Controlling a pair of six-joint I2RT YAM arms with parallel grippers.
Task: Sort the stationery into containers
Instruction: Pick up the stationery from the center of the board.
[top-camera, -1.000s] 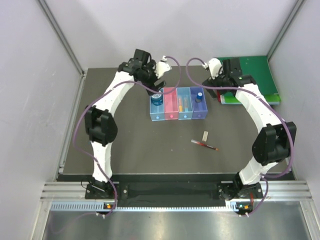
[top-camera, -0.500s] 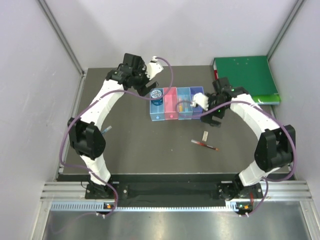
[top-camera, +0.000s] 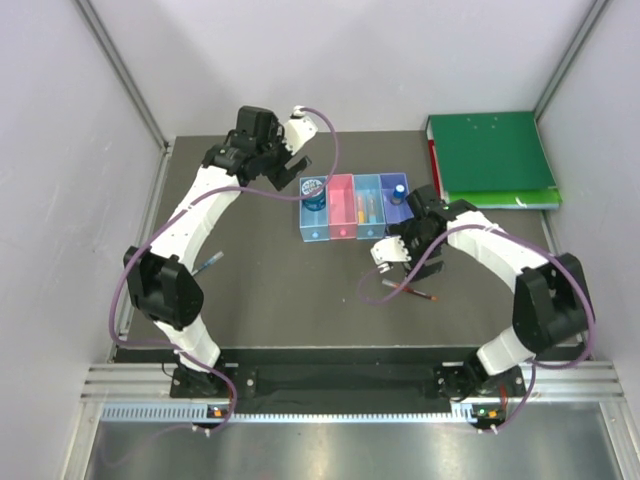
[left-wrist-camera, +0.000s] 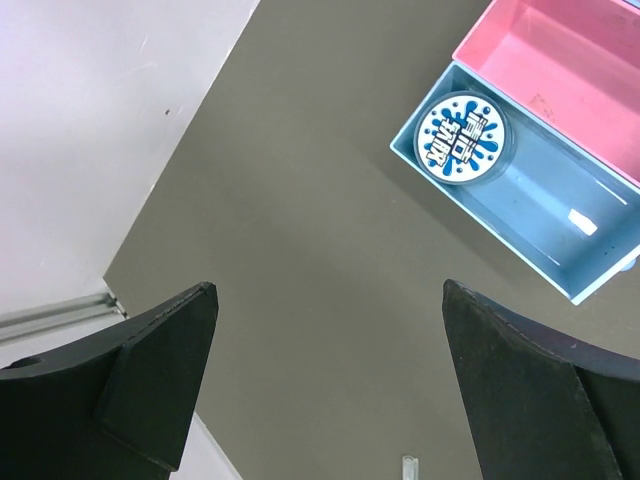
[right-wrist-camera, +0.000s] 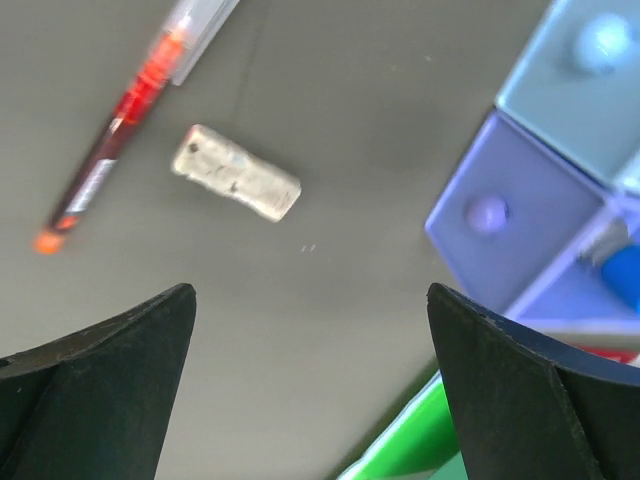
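Observation:
Four trays stand side by side: blue (top-camera: 314, 232), pink (top-camera: 342, 222), light blue (top-camera: 371, 228), purple (top-camera: 398, 222). The round blue tub lies in the blue tray (left-wrist-camera: 545, 215). A pink-yellow stick (top-camera: 366, 206) lies in the light blue tray. The blue-capped bottle (top-camera: 399, 188) stands in the purple tray (right-wrist-camera: 530, 220). My left gripper (left-wrist-camera: 328, 290) is open and empty, back-left of the trays (top-camera: 285, 165). My right gripper (right-wrist-camera: 311, 290) is open and empty above the mat (top-camera: 425, 250). Just ahead of it lie the white eraser (right-wrist-camera: 236, 186) and red pen (right-wrist-camera: 125, 125). A blue pen (top-camera: 205, 262) lies far left.
The large green binder (top-camera: 492, 155) lies at the back right, and its edge shows in the right wrist view (right-wrist-camera: 420, 440). The grey side walls and metal rails close in the mat. The right arm's purple cable (top-camera: 368, 285) loops over the mat by the red pen (top-camera: 418, 293).
My left gripper has drawn back and left from the blue tray, with the round blue tub left inside. My right gripper has swung from the purple tray forward, over the eraser and red pen.

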